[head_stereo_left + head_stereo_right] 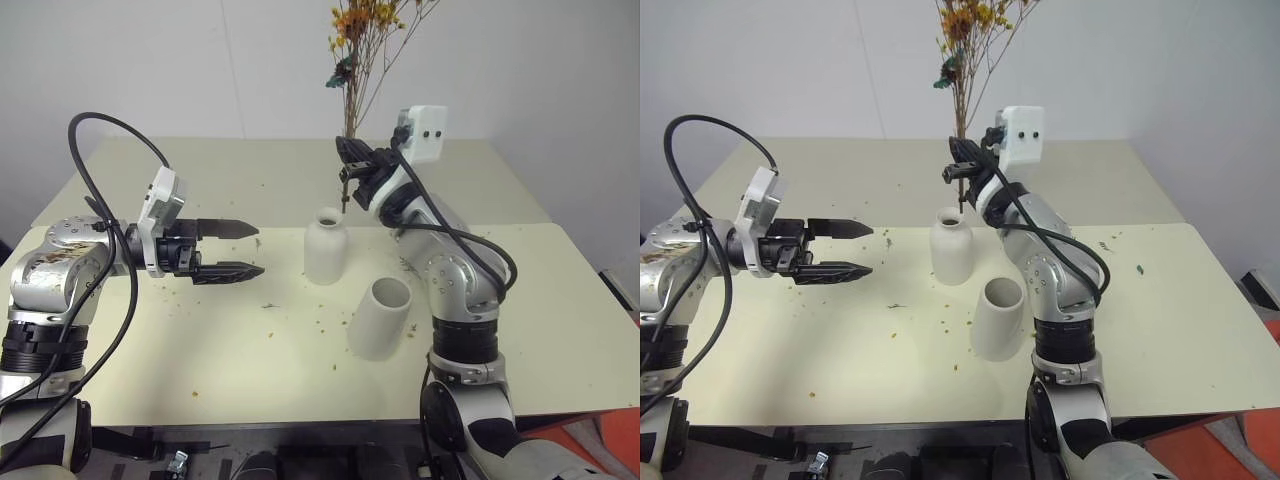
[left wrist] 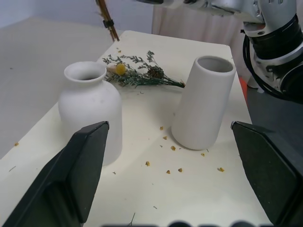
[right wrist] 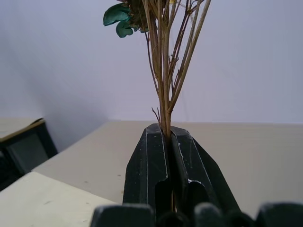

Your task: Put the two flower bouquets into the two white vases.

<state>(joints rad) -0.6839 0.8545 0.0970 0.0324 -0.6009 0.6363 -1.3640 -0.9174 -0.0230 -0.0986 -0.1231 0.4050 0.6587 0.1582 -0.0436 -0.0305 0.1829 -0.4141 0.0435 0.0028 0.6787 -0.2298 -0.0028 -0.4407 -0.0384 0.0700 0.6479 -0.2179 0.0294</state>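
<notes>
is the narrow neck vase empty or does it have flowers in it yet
Empty. The bottle-shaped vase shows a bare mouth; the yellow-orange bouquet is clamped in the right gripper, its stem ends just above the lip.

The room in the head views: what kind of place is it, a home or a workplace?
Probably a lab or test room, not a home: a plain cream table pushed against a bare white wall, with two white vases set out as props and loose petal crumbs scattered about.
</notes>
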